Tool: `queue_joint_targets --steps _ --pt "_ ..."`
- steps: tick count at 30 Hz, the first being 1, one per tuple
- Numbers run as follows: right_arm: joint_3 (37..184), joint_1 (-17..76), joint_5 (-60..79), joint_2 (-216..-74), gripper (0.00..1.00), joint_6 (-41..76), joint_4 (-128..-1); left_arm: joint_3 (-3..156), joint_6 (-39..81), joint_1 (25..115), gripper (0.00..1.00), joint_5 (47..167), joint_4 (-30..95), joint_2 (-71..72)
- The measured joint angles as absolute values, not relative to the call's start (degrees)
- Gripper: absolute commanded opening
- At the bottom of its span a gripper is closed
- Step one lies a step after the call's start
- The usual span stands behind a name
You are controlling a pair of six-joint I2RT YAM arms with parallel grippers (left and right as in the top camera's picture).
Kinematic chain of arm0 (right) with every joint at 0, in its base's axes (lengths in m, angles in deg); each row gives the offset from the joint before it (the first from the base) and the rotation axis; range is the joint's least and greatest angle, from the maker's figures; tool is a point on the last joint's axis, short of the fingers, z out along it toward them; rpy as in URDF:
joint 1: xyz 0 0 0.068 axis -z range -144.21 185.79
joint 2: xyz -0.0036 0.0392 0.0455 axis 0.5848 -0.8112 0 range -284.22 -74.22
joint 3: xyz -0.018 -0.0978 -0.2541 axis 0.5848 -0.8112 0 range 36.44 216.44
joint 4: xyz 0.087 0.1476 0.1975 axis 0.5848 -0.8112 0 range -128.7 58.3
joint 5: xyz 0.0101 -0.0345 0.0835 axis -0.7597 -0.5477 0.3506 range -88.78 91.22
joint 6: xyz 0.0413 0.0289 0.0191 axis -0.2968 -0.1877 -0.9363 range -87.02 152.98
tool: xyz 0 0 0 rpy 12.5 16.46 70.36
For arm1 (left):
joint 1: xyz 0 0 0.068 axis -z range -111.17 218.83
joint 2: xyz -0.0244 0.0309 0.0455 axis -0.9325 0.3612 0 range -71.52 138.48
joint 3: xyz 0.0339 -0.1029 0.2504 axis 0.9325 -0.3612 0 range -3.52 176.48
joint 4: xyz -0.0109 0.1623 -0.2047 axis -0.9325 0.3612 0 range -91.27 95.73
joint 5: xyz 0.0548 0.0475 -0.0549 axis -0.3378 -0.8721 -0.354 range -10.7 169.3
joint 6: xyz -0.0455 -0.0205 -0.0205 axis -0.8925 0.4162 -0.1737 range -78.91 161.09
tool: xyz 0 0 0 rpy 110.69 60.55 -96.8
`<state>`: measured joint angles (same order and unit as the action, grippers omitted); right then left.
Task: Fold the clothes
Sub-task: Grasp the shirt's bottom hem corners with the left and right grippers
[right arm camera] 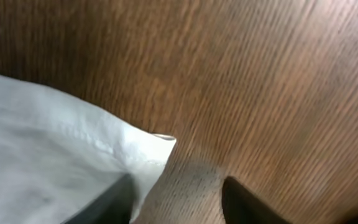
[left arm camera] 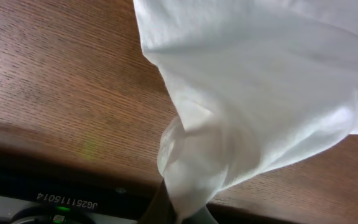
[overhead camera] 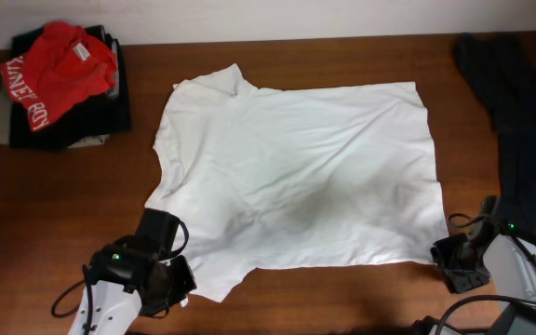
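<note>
The white T-shirt lies spread flat on the wooden table, plain side up, with a faint dark patch showing through near its middle. My left gripper is at the shirt's near left corner, shut on a bunch of the white cloth, which rises slightly off the wood. In the left wrist view the left gripper is mostly hidden by the fabric. My right gripper is at the near right corner. Its jaws stand apart, one finger over the hem corner, the other over bare wood.
A red shirt with white lettering tops a pile of dark clothes at the far left. A long dark garment runs down the right side, close to my right arm. Both grippers sit near the table's front edge.
</note>
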<state>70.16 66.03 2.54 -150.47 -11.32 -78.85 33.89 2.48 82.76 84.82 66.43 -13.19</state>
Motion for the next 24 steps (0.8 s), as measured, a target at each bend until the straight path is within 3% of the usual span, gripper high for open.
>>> queue_joint_targets --steps 5,11,22,24 --pt "70.1 66.0 2.5 -150.5 0.60 -11.5 -77.5 33.9 2.5 82.8 0.02 84.8 66.4 -13.2" --pt "70.1 66.0 3.6 -150.5 0.62 -11.6 -74.6 33.9 2.5 82.8 0.02 84.8 66.4 -13.2" --pt "71.1 66.0 4.0 -154.8 0.61 -12.3 -73.3 33.9 2.5 82.8 0.02 84.8 66.4 -13.2" --pt "71.6 66.0 4.0 -155.7 0.50 -12.7 -73.5 33.9 2.5 82.8 0.02 84.8 66.4 -13.2"
